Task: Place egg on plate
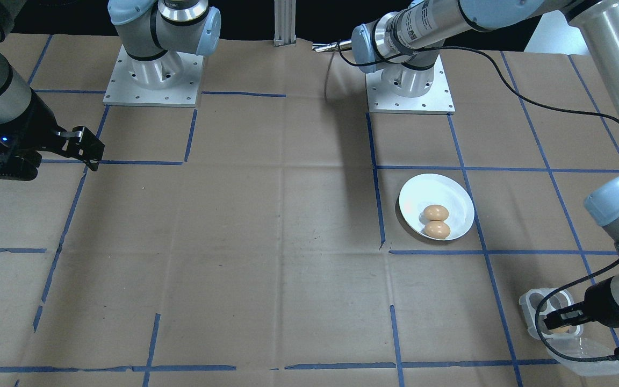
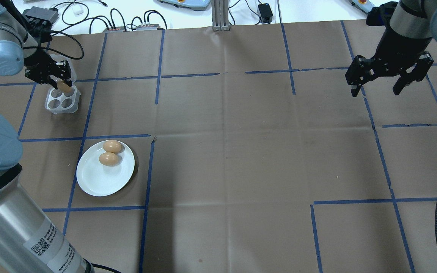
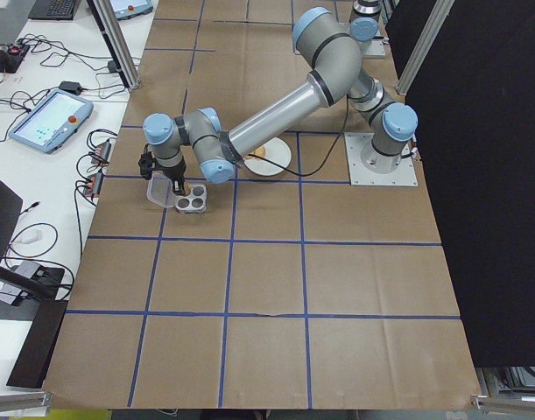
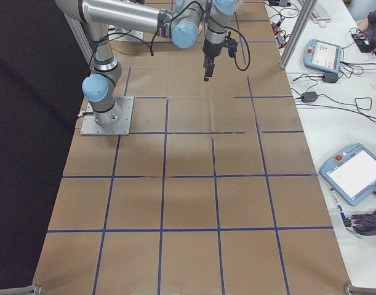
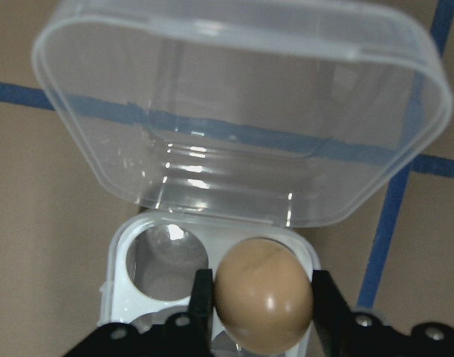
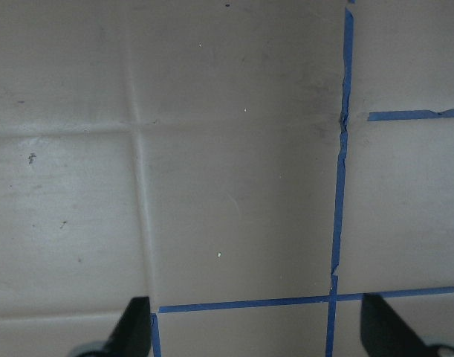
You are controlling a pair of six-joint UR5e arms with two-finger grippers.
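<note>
Now the left claw [image 5: 262, 297] squeezes a brown egg [image 5: 263, 293] just above the egg tray [image 2: 62, 100], so it can go to the plate [image 2: 104, 178], where two eggs [image 2: 110, 152] already sit. The right claw [image 2: 389, 79] hangs wide, holding nothing.

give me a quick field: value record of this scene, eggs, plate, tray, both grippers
plate: white, round, on the table on the robot's left
eggs on plate: two, brown, touching each other
egg tray: four cups, clear lid open
held egg: brown, between the left gripper's fingers over the tray
visible tray cups: empty
left gripper: shut on the egg
right gripper: open, empty, above bare table, far from the plate
</note>
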